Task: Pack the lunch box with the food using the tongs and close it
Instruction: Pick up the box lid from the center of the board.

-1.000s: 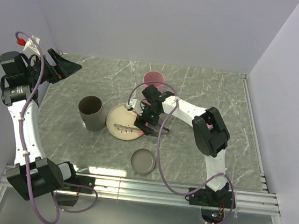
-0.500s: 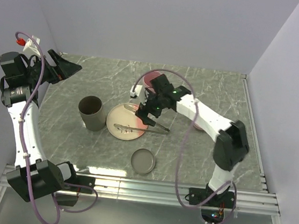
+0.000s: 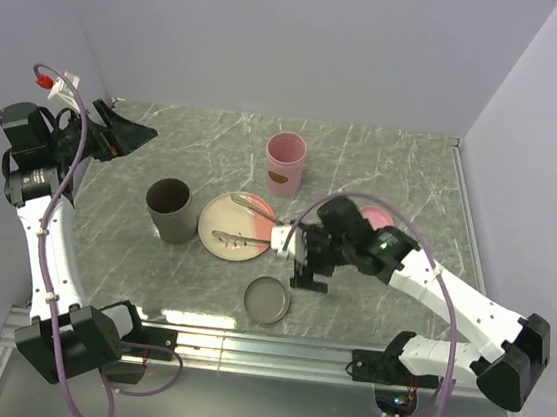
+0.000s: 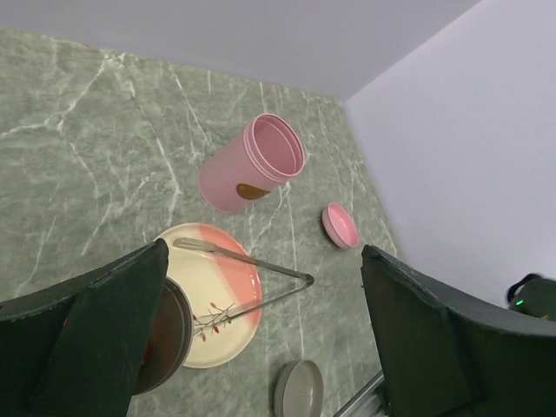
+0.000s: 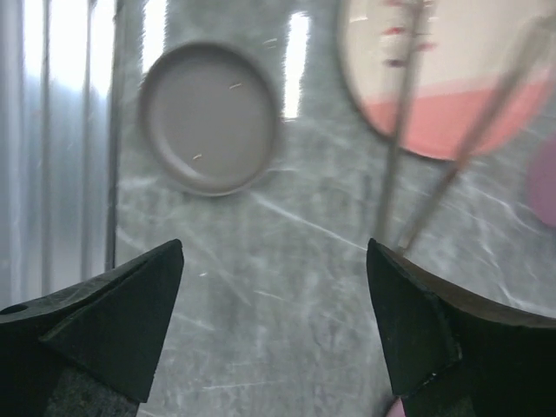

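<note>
The silver tongs [image 4: 253,261] lie spread across the cream-and-pink plate [image 3: 222,246], and their joined end [image 5: 393,247] rests on the table to the plate's right. The grey round lunch box [image 3: 171,208] stands open left of the plate, with its grey lid [image 3: 267,300] flat in front of the plate. No food shows on the plate, and the box's inside is mostly hidden. My right gripper [image 3: 309,272] hangs open and empty over bare table beside the tongs' joint. My left gripper [image 3: 132,123] is open, high at the far left.
A pink cup [image 3: 285,164] stands behind the plate, and a small pink lid [image 4: 340,225] lies to its right, partly behind my right arm in the top view. A metal rail [image 3: 263,346] runs along the table's near edge.
My right arm has drawn back from over the plate toward the near right, leaving the tongs lying there and uncovering the pink cup. The left arm has barely shifted.
</note>
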Robot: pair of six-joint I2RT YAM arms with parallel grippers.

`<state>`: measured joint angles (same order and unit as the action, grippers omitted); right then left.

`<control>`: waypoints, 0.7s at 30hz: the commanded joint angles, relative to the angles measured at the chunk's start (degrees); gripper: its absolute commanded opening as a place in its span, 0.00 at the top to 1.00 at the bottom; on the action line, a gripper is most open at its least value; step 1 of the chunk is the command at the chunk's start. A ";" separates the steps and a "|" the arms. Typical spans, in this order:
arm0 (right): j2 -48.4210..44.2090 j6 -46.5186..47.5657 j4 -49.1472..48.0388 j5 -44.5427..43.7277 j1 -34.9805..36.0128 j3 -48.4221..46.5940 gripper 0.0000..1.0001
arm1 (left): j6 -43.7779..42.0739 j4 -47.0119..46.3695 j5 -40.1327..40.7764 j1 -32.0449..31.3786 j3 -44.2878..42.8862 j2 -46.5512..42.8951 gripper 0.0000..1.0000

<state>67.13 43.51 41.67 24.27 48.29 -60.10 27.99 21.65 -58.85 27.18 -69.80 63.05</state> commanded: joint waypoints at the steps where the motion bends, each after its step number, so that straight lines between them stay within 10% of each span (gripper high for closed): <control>1: -0.78 7.81 -0.27 -0.72 4.52 3.57 0.09 | -0.04 -4.59 -4.25 0.24 0.89 -1.70 0.01; 10: 5.80 13.97 -12.84 -12.58 21.21 12.98 0.21 | -5.39 0.93 -5.84 0.33 -0.25 -1.52 0.01; 21: 14.33 16.61 -18.64 -15.22 23.95 15.45 0.50 | -6.01 1.02 -6.80 0.33 -0.86 -0.82 0.01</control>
<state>80.47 58.30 26.44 10.52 71.77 -45.28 24.05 22.26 -63.72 27.20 -68.66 62.52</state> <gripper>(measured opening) 0.505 0.989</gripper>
